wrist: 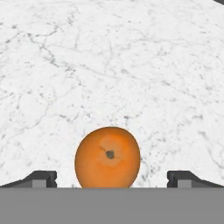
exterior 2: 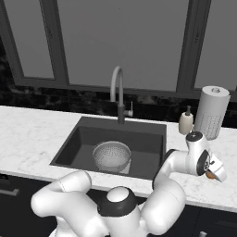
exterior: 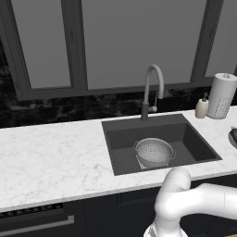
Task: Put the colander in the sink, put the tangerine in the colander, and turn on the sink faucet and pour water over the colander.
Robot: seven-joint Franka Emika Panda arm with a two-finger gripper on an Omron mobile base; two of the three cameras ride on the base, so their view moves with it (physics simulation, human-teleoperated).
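The silver perforated colander (exterior: 154, 152) (exterior 2: 111, 156) stands upright at the bottom of the dark sink (exterior: 190, 139) (exterior 2: 143, 134). The gooseneck sink faucet (exterior: 152, 88) (exterior 2: 118, 92) rises behind the basin, and no water runs from it. The tangerine (wrist: 107, 156) (exterior 2: 210, 175) lies on the white marble counter to the right of the sink. My gripper (wrist: 112, 178) (exterior 2: 215, 175) is open and hangs low over it. The fruit sits between the two spread fingertips (wrist: 41, 178), with a gap on each side.
A soap dispenser bottle (exterior: 202, 107) (exterior 2: 186, 122) and a tall white perforated cylinder (exterior: 222, 95) (exterior 2: 211, 113) stand at the back right of the counter. Dark windows and a black backsplash run behind. White marble (exterior: 55, 157) stretches left of the sink.
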